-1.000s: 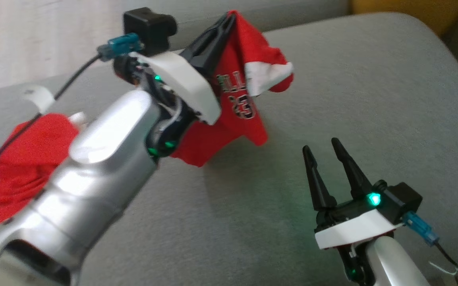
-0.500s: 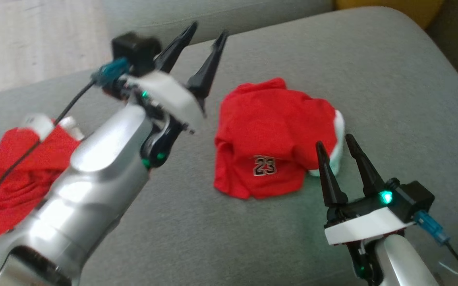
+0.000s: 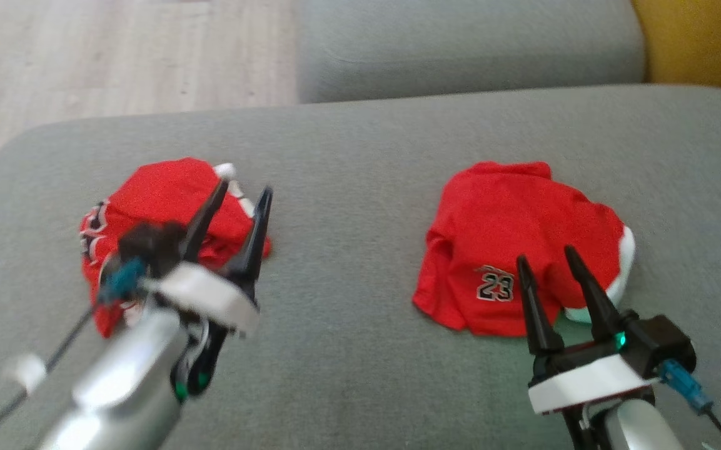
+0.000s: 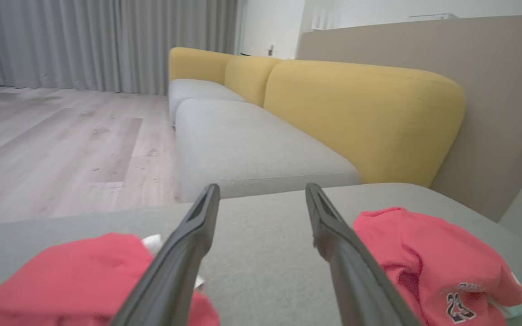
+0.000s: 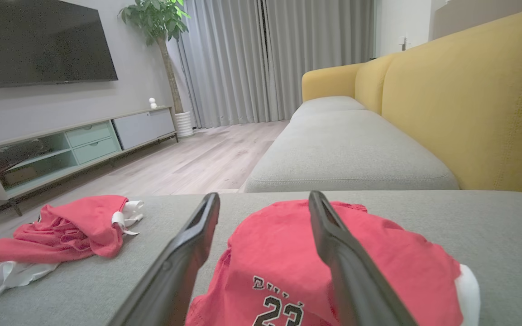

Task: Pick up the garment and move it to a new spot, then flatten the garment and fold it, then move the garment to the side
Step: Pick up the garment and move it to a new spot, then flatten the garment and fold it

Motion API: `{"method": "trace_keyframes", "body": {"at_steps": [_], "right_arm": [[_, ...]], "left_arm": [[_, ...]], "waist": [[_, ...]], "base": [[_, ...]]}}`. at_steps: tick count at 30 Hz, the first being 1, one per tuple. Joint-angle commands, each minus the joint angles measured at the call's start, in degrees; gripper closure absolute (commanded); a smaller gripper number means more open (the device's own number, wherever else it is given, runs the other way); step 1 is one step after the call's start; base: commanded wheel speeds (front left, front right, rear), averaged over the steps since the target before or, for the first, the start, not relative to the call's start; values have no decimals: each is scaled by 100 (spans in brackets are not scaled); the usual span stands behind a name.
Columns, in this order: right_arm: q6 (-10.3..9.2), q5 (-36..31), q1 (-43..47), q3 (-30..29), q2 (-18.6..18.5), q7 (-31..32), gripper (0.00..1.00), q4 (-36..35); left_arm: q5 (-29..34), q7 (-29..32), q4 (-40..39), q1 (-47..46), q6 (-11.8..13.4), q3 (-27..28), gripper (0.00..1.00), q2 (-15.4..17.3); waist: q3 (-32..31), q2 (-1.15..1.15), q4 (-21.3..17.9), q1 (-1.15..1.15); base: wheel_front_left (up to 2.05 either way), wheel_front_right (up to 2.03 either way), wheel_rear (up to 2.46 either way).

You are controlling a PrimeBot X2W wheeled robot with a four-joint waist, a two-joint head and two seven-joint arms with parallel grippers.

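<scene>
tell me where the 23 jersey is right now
In the head view the 23 jersey lies on the right of the grey sofa cushion, just beyond the right claw, apart from the other red garment at left.

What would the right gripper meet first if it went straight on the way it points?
Probably the red number 23 garment lying just ahead of the right gripper; height is unclear.

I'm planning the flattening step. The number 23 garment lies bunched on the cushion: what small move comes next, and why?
Probably lower the right gripper to the near hem of the number 23 garment and pinch it. That garment sits crumpled on the grey cushion, both grippers are open, and the right one is nearest; the left gripper hovers by the other red garment.
</scene>
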Motion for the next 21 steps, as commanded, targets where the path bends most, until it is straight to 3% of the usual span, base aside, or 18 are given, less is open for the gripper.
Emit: {"method": "trace_keyframes", "body": {"at_steps": [1, 9, 15, 21], "right_arm": [[-4, -95, -86, 135, -17, -62, 0, -127], [-4, -133, 30, 187, -17, -62, 0, -29], [-4, -112, 40, 222, -17, -62, 0, 0], [-4, -448, -118, 309, -17, 44, 0, 109]], "left_arm": [[192, -68, -422, 119, 215, 459, 0, 245], [1067, -74, -1466, 1605, 619, 1640, 0, 9], [1567, -74, -1716, 2288, 465, 2281, 0, -399], [1985, -75, -1622, 2350, 197, 2441, 0, -637]], "waist": [[-153, 0, 220, 0], [-181, 0, 224, 0], [-182, 0, 212, 0], [-138, 0, 274, 0]], "base": [[0, 0, 0], [0, 0, 0], [0, 0, 0], [0, 0, 0]]}}
